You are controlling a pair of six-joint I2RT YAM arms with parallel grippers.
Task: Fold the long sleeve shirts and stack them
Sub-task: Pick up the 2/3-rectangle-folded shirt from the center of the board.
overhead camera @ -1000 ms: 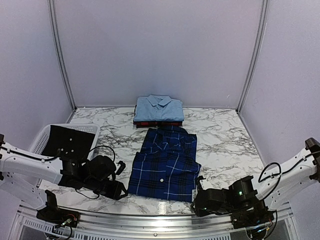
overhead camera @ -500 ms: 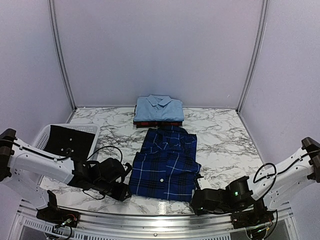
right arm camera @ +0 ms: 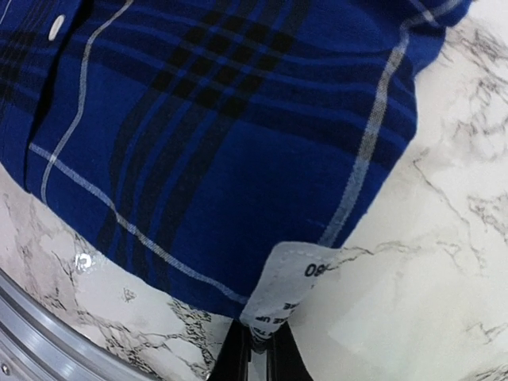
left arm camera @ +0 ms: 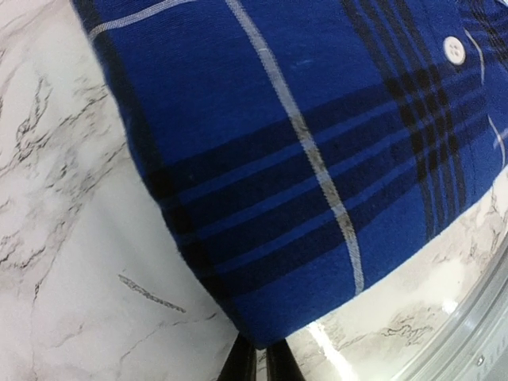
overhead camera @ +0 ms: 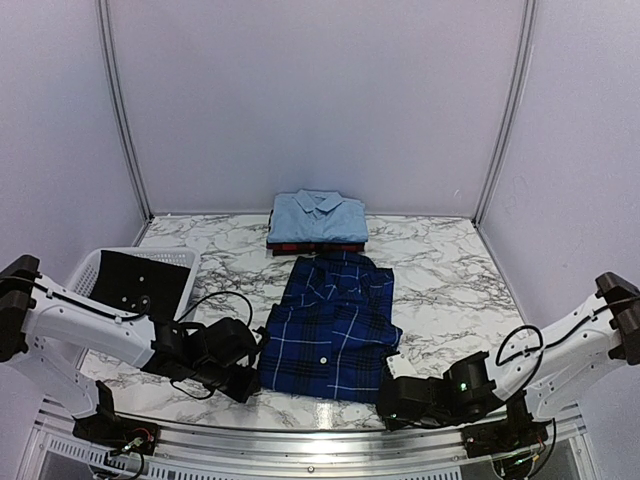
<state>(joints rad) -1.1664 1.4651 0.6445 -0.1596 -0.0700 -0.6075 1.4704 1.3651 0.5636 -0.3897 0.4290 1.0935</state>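
Navy plaid shirt [overhead camera: 330, 330]: lies flat on the marble table [overhead camera: 450, 290], front and centre. Its sleeves are out of sight, apparently tucked in, leaving a long panel.
Orientation: collar toward the far wall, hem toward the arms. The long axis runs near to far, with the collar end leaning slightly right.
Left gripper [left arm camera: 260, 367]: low at the near-left hem corner. Its fingers are drawn close together and appear to nip the corner tip.
Right gripper [right arm camera: 255, 357]: low at the near-right hem corner, fingers pinched narrow. The white care label [right arm camera: 279, 290] and the hem edge run down into them.
Reason for the hold: one arm on each hem corner keeps the edge straight and level. This probably prepares a short tug to straighten the shirt.
Finished stack: light blue shirt [overhead camera: 318, 217] on top of the red-and-black plaid shirt [overhead camera: 315, 246], just beyond the collar. Both are folded and likely mark where the third shirt goes.
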